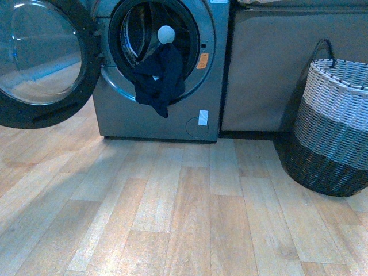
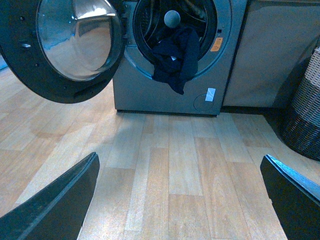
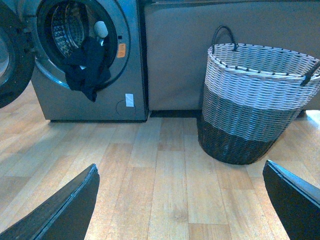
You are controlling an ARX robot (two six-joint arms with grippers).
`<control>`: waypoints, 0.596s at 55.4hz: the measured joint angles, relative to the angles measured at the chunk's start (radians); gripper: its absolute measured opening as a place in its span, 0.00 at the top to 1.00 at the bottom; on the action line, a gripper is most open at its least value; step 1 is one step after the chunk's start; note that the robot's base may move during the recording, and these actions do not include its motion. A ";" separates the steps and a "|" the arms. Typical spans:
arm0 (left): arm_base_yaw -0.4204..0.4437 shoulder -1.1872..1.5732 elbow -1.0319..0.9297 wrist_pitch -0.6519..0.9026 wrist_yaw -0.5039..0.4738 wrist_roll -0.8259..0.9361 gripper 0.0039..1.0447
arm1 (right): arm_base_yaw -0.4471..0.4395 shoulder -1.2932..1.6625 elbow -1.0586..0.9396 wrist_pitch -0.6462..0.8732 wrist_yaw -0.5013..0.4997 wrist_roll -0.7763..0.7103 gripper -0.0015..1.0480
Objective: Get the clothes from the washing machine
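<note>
— Reading anything on the washing machine (image 1: 132, 122)?
— Seeing orange sticker (image 1: 202, 60), white label (image 1: 203, 117) (writing too small).
— Spotting the clothes (image 1: 159, 80)?
— Hanging limp, navy, over the drum lip; finding left gripper (image 2: 180, 156), right gripper (image 3: 181, 163) gaping wide.

— Path to the washing machine (image 1: 211, 92)?
— Bare plank floor (image 1: 184, 213); its door (image 1: 43, 60) hangs wide left.
— The mouth?
— Navy garment (image 1: 160, 80) drapes the lower rim, pale ball (image 1: 166, 34) above, perhaps inside. Woven basket (image 1: 333, 132) stands well right.

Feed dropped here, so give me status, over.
Left tool, right tool open, empty. Clothes drape over washing machine mouth. Door open, floor between bare.
</note>
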 joint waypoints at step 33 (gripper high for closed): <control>0.000 -0.001 0.000 0.000 0.000 0.000 0.06 | 0.000 0.000 0.000 0.000 0.000 0.000 0.07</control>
